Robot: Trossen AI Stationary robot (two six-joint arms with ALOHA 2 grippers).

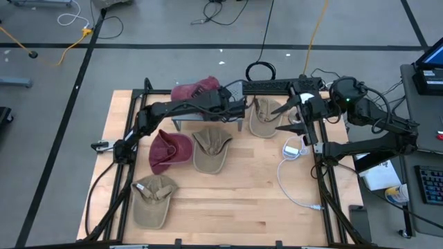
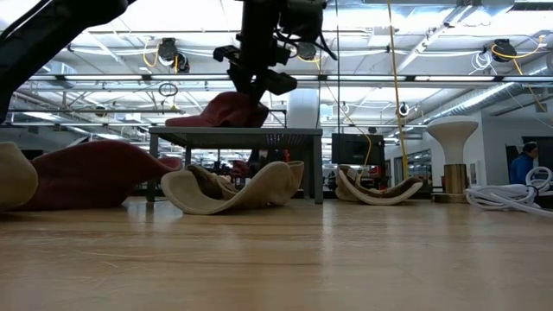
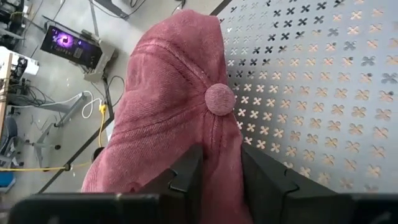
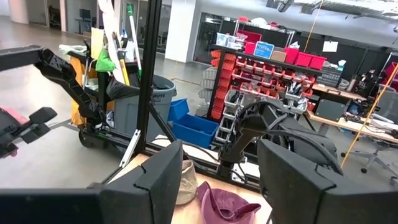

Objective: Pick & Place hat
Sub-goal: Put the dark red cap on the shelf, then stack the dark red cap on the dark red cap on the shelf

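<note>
A maroon hat (image 3: 168, 106) lies crown up on a grey perforated stand (image 3: 311, 74) at the table's far middle; the high view shows the hat (image 1: 194, 90) there too. My left gripper (image 3: 221, 158) comes down onto it and is shut on its crown. My right gripper (image 1: 294, 114) hangs open in the air near the table's right side, holding nothing. On the table top lie a second maroon hat (image 1: 169, 151) and three tan hats (image 1: 211, 149), (image 1: 154, 199), (image 1: 264, 116). My left gripper pinches a fold of the crown (image 3: 221, 140) just beside the top button (image 3: 219, 98) between its two fingers. The fingers (image 3: 186, 171) slant down from above. The hat rests on the stand's perforated top, its crown cloth bulging up between the fingers.
The stand (image 2: 233, 132) rises on legs above the table, with a tan hat (image 2: 229, 188) lying in front of it. A white cable (image 1: 291, 149) coils at the table's right. Bare wood (image 1: 249, 200) lies toward the near edge.
</note>
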